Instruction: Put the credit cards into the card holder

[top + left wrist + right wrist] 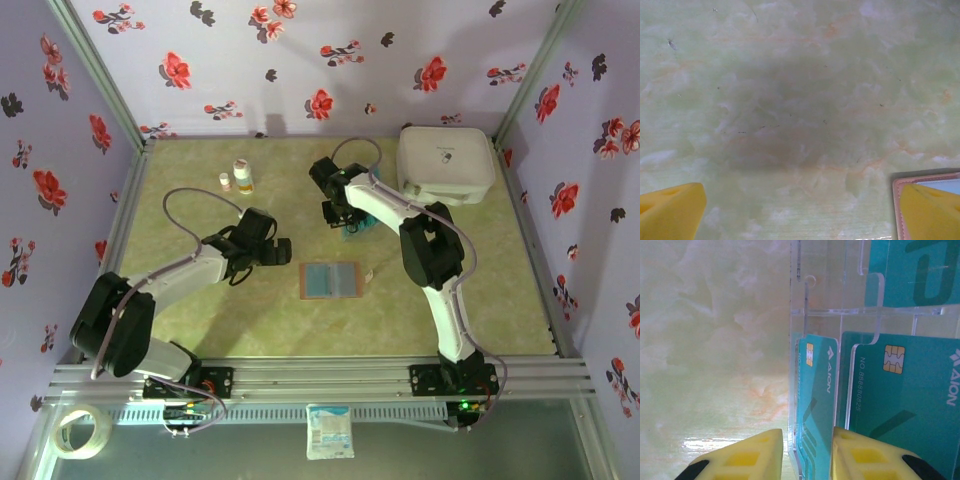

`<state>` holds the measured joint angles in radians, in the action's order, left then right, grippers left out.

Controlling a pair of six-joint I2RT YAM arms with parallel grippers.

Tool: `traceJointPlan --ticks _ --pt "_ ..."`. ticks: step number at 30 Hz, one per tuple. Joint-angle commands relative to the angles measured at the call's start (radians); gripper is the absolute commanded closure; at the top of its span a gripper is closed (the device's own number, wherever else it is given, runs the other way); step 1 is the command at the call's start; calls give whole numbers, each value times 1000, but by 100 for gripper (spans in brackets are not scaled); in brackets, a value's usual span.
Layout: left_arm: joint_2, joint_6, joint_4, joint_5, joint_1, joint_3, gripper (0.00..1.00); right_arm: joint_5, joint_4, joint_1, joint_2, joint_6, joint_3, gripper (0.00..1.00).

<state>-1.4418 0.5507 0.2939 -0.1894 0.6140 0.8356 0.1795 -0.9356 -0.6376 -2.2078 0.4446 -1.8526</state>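
Credit cards (905, 400): three.
My left hand (801, 210): fingers wide apart.
My right hand (807, 452): astride one of them; grip, cannot tell.
Card holder (330, 279): one, at its 6 o'clock.

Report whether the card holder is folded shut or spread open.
Spread open. The card holder lies flat on the table, its greyish-blue inside facing up within a reddish-brown border.

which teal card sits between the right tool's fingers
The leftmost card in the clear stand, between the right tool fingers; the numbered card lies outside them.
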Motion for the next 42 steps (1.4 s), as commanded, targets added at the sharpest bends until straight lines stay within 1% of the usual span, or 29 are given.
traceJointPlan --ticks 1,4,11,21,36,42 --pt "-17 -10 31 14 -8 28 0 1 3 1 9 5 -27 73" --pt "-20 -11 37 16 -8 32 0 -1 5 6 12 9 -31 75" --pt "-26 -11 41 23 -8 38 0 -11 9 12 16 13 -35 76" --pt "-35 -8 53 31 -7 43 0 -19 13 18 22 15 -39 80" --pt "-54 -5 71 50 -7 58 0 -26 15 26 34 17 -37 82" --pt "-55 -5 72 51 -7 57 0 -30 20 27 41 19 -33 86"
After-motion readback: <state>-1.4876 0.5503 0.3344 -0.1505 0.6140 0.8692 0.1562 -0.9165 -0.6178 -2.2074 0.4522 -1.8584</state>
